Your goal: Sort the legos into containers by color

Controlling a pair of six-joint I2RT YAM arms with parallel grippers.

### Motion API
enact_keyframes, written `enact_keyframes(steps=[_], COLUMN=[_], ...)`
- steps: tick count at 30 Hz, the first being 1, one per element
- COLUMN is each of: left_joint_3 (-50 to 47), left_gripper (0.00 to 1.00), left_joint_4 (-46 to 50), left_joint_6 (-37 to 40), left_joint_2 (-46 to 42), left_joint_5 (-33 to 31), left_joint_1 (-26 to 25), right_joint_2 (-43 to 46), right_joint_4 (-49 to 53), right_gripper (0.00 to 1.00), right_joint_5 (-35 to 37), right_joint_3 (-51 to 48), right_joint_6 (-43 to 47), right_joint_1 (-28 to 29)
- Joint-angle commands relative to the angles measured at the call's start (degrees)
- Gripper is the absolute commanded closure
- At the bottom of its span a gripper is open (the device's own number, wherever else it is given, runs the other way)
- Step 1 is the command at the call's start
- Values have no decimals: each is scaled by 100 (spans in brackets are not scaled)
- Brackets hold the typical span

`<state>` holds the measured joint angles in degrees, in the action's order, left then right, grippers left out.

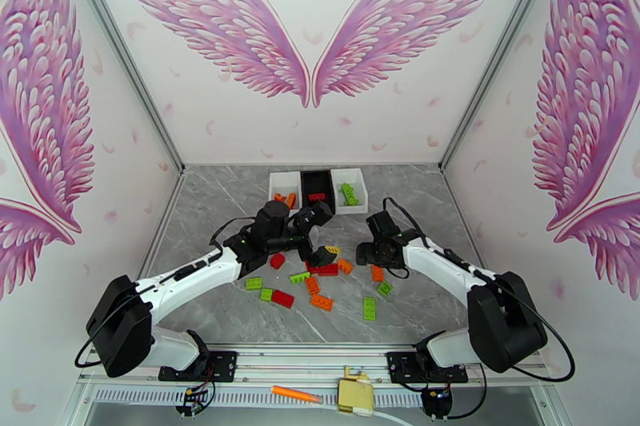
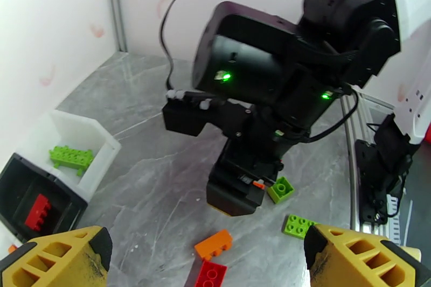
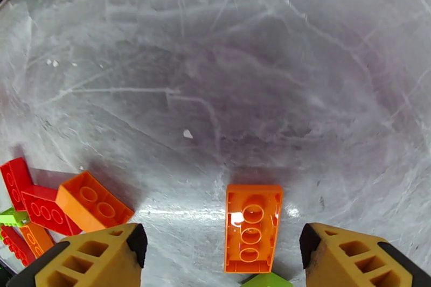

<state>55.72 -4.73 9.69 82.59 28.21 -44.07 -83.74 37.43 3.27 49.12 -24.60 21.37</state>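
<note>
Three containers: row at upper centre of the top view. Left white bin [image 1: 273, 177] has orange, black bin [image 1: 307, 185] red, right white bin [image 1: 362, 193] green.
Legos [image 1: 320, 284]: loose ones scattered mid-frame on the table [image 1: 224, 204], below the bins.
Right gripper [image 3: 222, 253]: jaws spread wide, nothing held, straddling the orange brick [image 3: 253, 229] at bottom centre of its wrist view, fingers clear of it.
Left gripper [image 2: 207, 253]: also wide apart and empty, red brick [image 2: 210, 274] low between its fingers.
Handling: likely very light, rigid, glossy hard plastic, so slick walls. Orange brick lies hollow side up.
Grip: pinch across the short width on the flat long walls, mid-length.
Risk: green brick [image 3: 266, 281] just beside its lower end, may get nudged.
</note>
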Motion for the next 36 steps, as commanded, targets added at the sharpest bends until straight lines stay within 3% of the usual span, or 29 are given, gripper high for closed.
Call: enact_keyframes(steps=[1,15,31,36], left_joint_3=[-3,-68,-250,-587], left_gripper=[1,1,1,1], left_joint_4=[-50,-125,-309,-412], left_joint_6=[408,641,503,294], left_joint_2=[165,188,95,-119], left_joint_5=[468,471,264,-78], left_joint_1=[-113,-226,-227,-207], right_joint_2=[-162,-728,-493,-311], right_joint_4=[242,143,37,-62], right_gripper=[25,40,65,66], right_joint_5=[-90,-10,-130,-290], right_joint_3=[7,-87,-88,116], right_joint_6=[-18,19,7,70], right_joint_1=[-40,-86,-133,-49])
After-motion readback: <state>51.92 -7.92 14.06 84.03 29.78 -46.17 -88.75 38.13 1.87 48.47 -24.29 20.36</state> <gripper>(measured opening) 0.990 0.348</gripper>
